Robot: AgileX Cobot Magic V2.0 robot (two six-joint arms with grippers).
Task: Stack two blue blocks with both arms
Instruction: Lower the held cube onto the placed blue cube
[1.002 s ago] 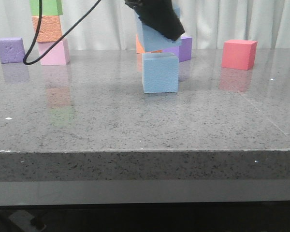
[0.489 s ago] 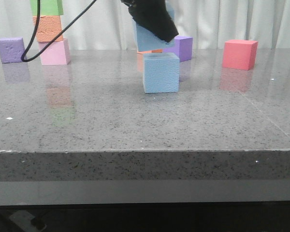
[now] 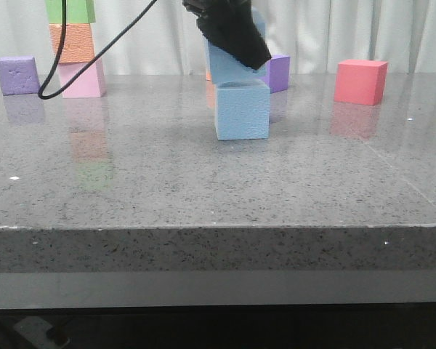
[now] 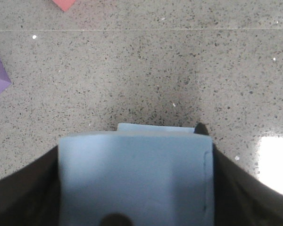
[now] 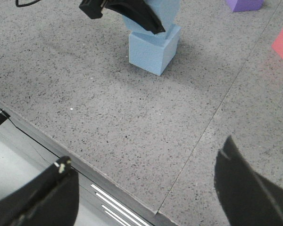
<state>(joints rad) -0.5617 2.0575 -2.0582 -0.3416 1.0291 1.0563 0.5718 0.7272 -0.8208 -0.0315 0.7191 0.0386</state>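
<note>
A pale blue block stands on the grey stone table near its middle. My left gripper is shut on the second blue block, held tilted with its lower edge touching the top of the first. In the left wrist view the held block fills the space between the dark fingers, and a strip of the lower block shows beyond it. In the right wrist view the lower block shows far off under the left gripper. My right gripper is open and empty over the table's front edge.
A stack of pink, orange and green cubes stands back left, with a purple cube beside it. A purple cube and an orange cube sit behind the blue blocks. A red cube sits back right. A black cable hangs at left.
My left gripper has lowered slightly with the held blue block, bringing it down onto the top of the standing block. The right gripper has not moved.
</note>
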